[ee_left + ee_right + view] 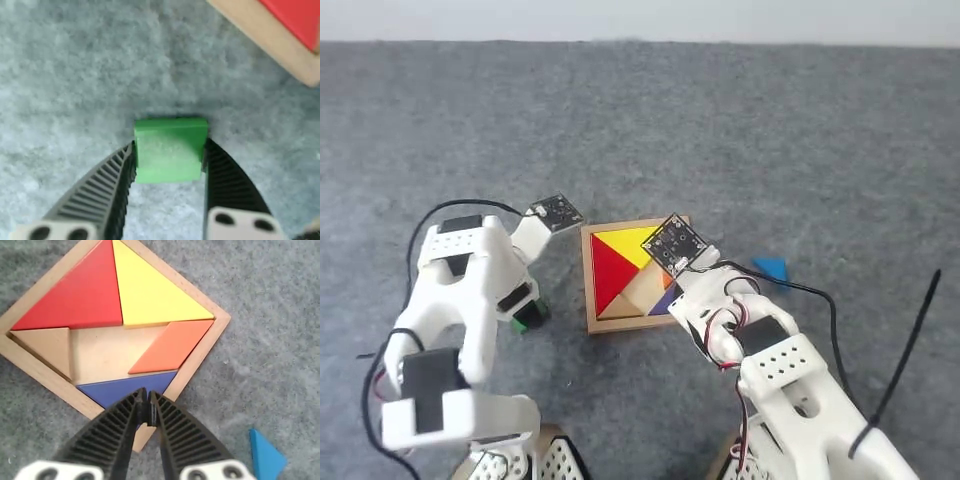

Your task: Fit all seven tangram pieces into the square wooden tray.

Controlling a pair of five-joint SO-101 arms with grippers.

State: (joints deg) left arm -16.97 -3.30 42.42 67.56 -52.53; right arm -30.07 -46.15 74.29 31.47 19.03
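The square wooden tray [588, 290] lies mid-table and holds a red triangle [80, 295], a yellow triangle [150, 290], an orange parallelogram [172, 345], a wood-coloured triangle [47, 345] and a dark blue triangle [117, 390]. My right gripper [147, 407] is shut with nothing in it, low over the dark blue triangle at the tray's rim [40, 365]. To the left of the tray, my left gripper [169, 145] is shut on a green square [171, 149] that rests on the carpet [532, 316]. A light blue triangle [772, 268] lies loose to the right of the tray.
Grey carpet covers the whole table. The tray's corner [270, 40] is a short way beyond the green square. A black cable [910, 340] runs along the right arm. Open carpet stretches behind the tray and to both sides.
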